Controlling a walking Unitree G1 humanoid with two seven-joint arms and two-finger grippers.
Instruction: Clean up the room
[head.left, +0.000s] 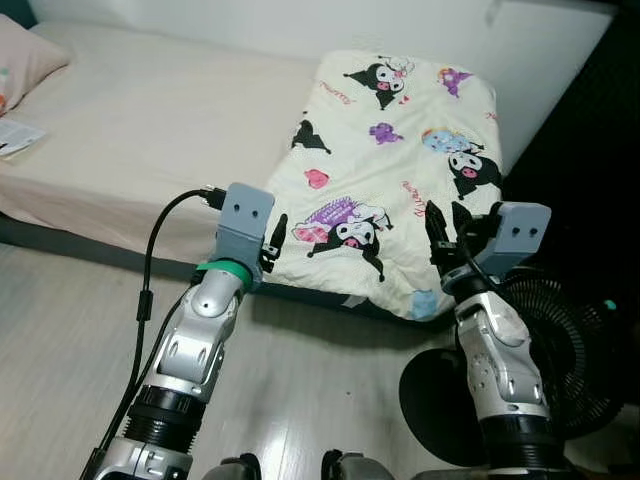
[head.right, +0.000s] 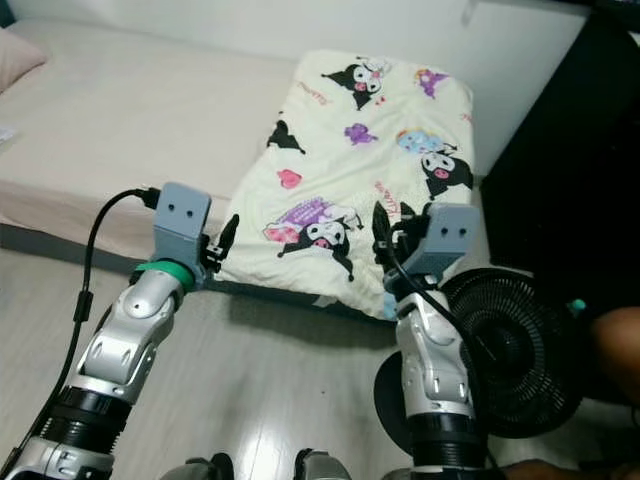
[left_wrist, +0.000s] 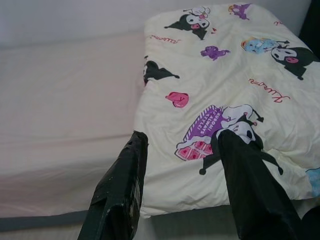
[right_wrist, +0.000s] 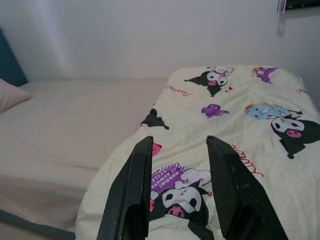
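A cream blanket (head.left: 395, 170) printed with black-eared cartoon characters lies folded on the right end of a low bed (head.left: 140, 130), its near edge hanging over the mattress side toward the pale wood floor (head.left: 70, 350). Red cursive script repeats across the fabric, and a purple panel beside one character carries small white lettering, both too small to read with certainty. The left gripper (head.left: 275, 240) hovers at the blanket's near left corner with its two black fingers spread apart and nothing between them; the right gripper (head.left: 447, 232) hangs over the near right edge, fingers likewise parted and empty. A pink pillow (head.left: 25, 60) and a sheet of printed paper (head.left: 18, 135) sit at the bed's far left. A black floor fan (head.left: 560, 350) stands just beside the right arm, close to the bed's corner.
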